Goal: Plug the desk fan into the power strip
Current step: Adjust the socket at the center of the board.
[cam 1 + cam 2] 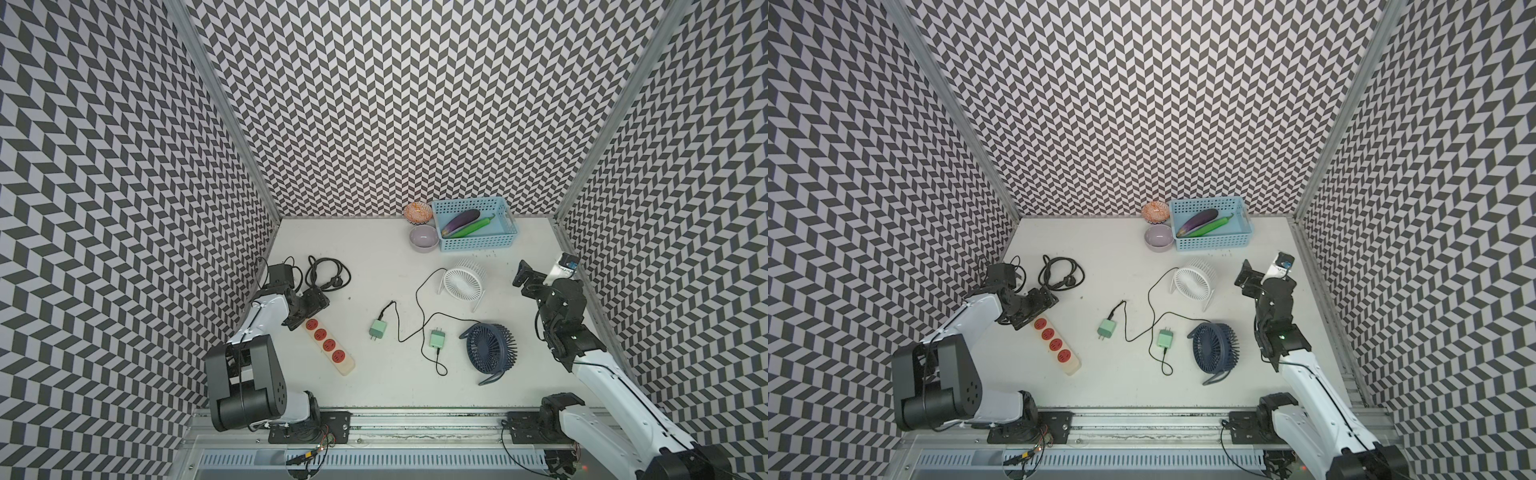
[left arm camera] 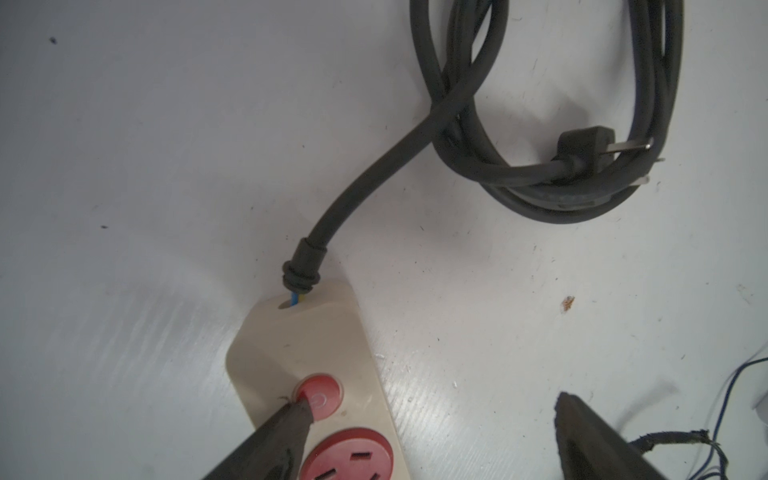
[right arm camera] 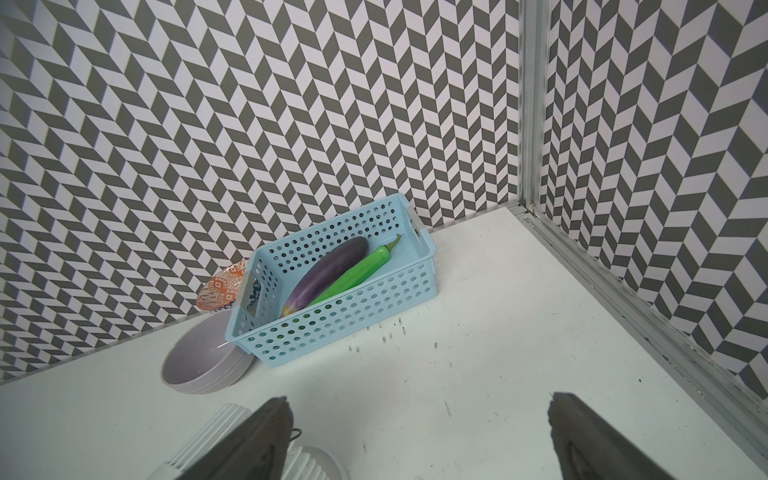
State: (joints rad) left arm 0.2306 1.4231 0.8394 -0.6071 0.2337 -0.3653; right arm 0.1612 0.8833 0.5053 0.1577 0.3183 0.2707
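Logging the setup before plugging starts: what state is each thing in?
Power strip: all four sockets empty.
Strip's plug: unplugged.
Green adapters: both unplugged.
Left gripper: open, fingertip at strip's red button.
Right gripper: open, empty.
Lilac bowl: empty.
Blue basket: holds eggplant, pepper.

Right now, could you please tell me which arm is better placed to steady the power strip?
Left, I'd say. The left hand is over the strip's cord end, a fingertip at its red switch; the right hand is open beside the white fan, far off.
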